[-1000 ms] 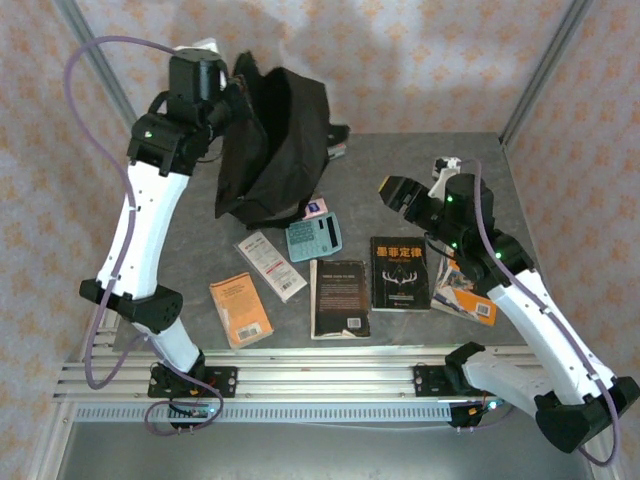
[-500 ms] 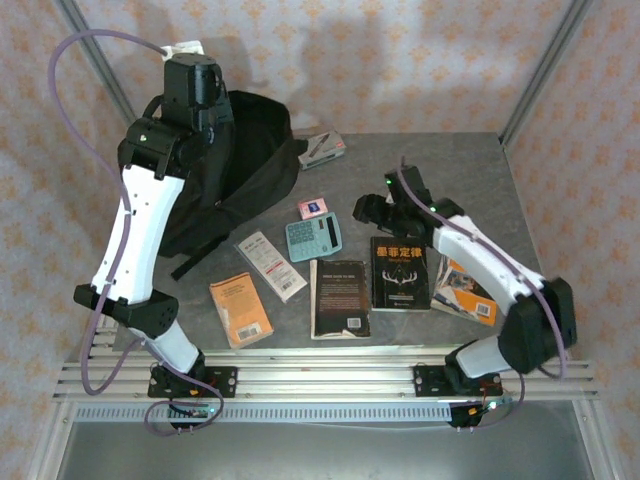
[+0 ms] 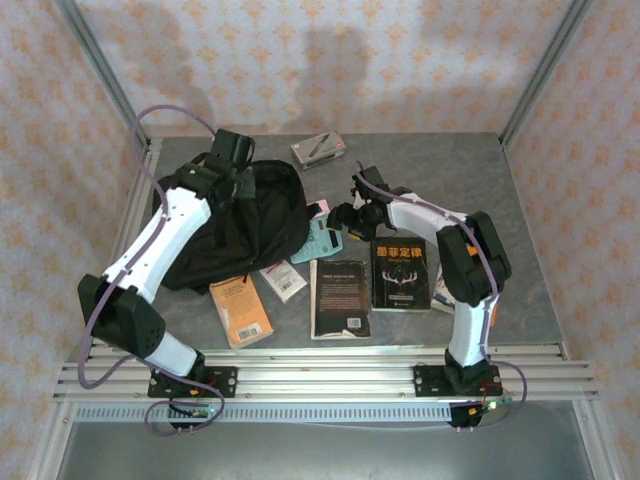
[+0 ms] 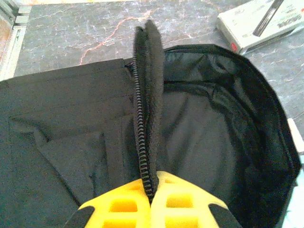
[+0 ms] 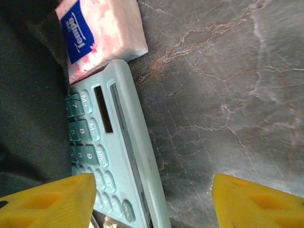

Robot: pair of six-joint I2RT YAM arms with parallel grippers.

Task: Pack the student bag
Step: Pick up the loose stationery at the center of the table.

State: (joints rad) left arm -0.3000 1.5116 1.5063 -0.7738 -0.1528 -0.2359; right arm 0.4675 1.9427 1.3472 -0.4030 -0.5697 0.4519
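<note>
While my left pincer (image 4: 151, 190) bites shut on the bag (image 3: 250, 225), my right pincer (image 5: 154, 199) stands open above the calculator (image 5: 109, 156).
The bag lies slumped on the left part of the table (image 5: 228, 95) with its mouth gaping, and I pinch its zip edge upright between my yellow fingers (image 4: 121, 204). A white box (image 4: 256, 23) sits on the table beyond its rim. Under my right pincer, spread wide and holding nothing, the calculator lies flat, touching a tissue pack (image 5: 99, 35), both just beside the black cloth.
</note>
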